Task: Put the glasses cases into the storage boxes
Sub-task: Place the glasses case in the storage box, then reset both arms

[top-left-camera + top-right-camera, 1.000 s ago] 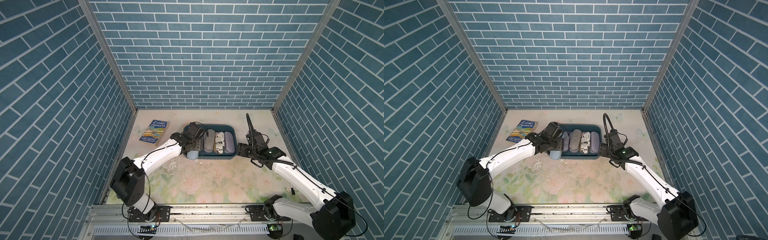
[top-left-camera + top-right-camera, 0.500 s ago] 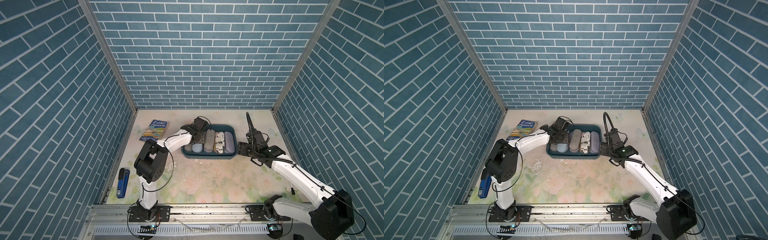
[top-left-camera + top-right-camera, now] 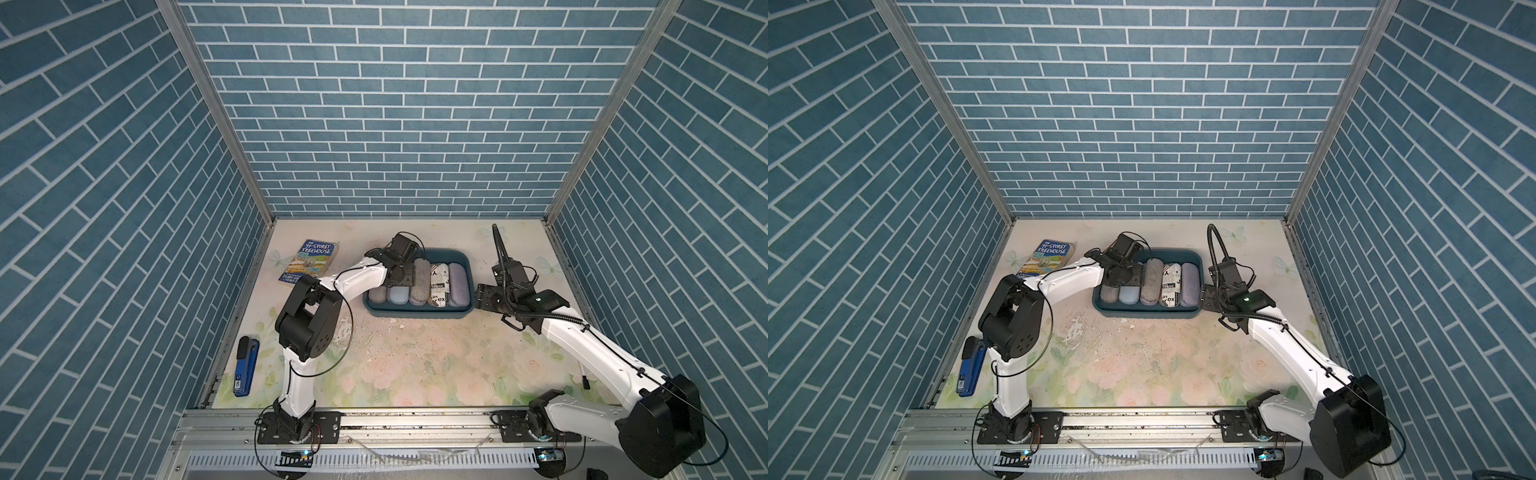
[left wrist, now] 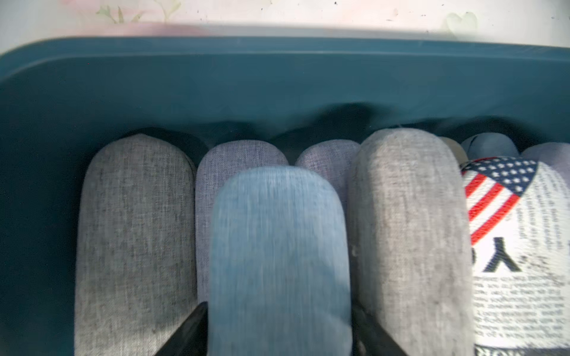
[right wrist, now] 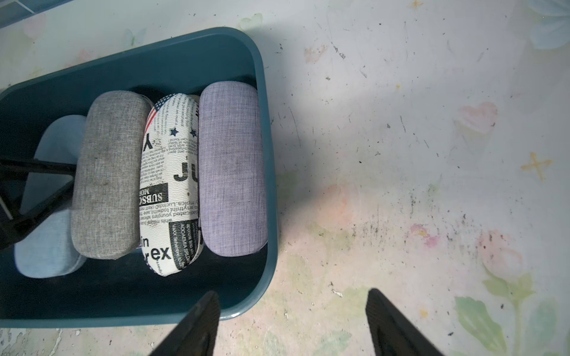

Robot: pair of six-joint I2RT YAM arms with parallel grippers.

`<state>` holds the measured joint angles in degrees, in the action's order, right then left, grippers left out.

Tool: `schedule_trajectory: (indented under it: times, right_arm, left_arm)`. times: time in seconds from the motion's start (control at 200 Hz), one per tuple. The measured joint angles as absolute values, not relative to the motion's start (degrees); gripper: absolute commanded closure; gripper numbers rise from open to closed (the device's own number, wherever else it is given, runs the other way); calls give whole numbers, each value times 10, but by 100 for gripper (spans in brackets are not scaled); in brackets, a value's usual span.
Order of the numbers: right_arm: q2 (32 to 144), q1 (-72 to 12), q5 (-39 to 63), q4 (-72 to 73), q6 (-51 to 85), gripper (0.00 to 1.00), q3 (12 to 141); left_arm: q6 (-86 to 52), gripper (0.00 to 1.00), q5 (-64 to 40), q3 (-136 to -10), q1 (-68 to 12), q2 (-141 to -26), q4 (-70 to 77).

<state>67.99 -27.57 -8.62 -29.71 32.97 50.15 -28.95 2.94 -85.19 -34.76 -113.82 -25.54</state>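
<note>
Straddling blue case (image 4: 277, 246) in tub (image 4: 277, 77), left end effector (image 4: 279, 306)

Your left gripper's fingers (image 4: 191, 336) flank the light blue case (image 4: 277, 246), which lies atop two lavender cases (image 4: 240, 157), between two grey cases (image 4: 132, 231); the newspaper-print case (image 4: 518, 262) adjoins one, inside the teal tub (image 4: 216, 86).

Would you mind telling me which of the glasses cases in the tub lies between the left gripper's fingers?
The light blue case: the only blue one on top, flanked by two grey cases.
</note>
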Motion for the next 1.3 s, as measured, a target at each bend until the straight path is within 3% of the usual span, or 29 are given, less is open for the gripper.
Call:
schedule_trajectory:
  times: [0.425,0.755,0.995,1.3]
  right_arm:
    - [683,-272,-84,-297,330,24,502]
    - [682,-267,-88,-295,328,24,502]
    - [663,-255,-116,-291,314,24,502]
    - [585,-233,-163,-246,294,24,457]
  left_arm:
    - [-290,11,39,-857,-344,-1120,-263]
    - [-280,10,77,-830,-336,-966,-266]
    - [-253,11,152,-682,-287,-777,-239]
    - [-186,9,262,-377,-157,-561,-71]
